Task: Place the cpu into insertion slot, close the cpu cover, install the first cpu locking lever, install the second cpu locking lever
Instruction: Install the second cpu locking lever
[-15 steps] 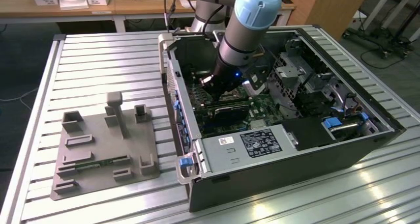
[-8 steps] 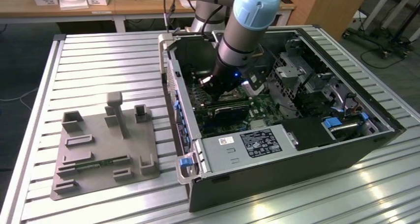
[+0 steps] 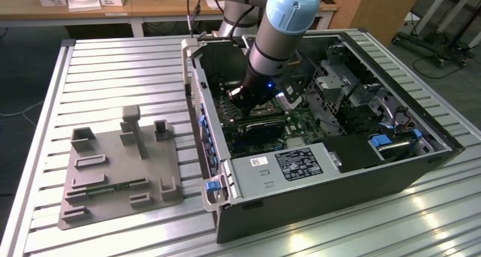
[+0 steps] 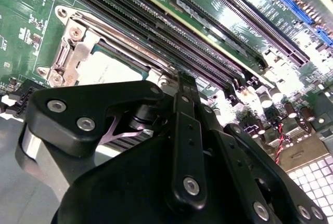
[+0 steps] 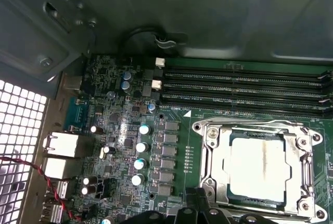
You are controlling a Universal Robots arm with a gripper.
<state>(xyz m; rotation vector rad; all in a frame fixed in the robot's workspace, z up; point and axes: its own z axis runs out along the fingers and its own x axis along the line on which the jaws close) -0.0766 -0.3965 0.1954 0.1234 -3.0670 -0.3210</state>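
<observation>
The cpu (image 5: pixel 257 164), a pale silver square, lies in the insertion slot (image 5: pixel 208 182) on the green board. The cpu cover (image 5: pixel 301 174), a thin metal frame, lies flat over the chip's edges. A thin metal lever (image 5: pixel 244 126) runs along the frame's side nearest the memory slots; whether it is latched I cannot tell. In the second wrist view the cpu (image 4: pixel 106 70) and cpu cover (image 4: pixel 78 52) show just past my black gripper (image 4: pixel 186 81). My gripper (image 5: pixel 195 208) hovers at the socket's edge, holding nothing I can see. In the exterior view the gripper (image 3: pixel 252 106) is down inside the open computer case.
Long black memory slots (image 5: pixel 244 86) border the socket. Capacitors (image 5: pixel 140 146) and rear ports (image 5: pixel 60 146) stand beside it. Case walls (image 3: pixel 197 93), a black card (image 3: pixel 259 130), a drive cage (image 3: pixel 338 82) and a grey label plate (image 3: pixel 289 165) surround the arm. A grey fixture tray (image 3: pixel 112 172) lies on the exterior view's left.
</observation>
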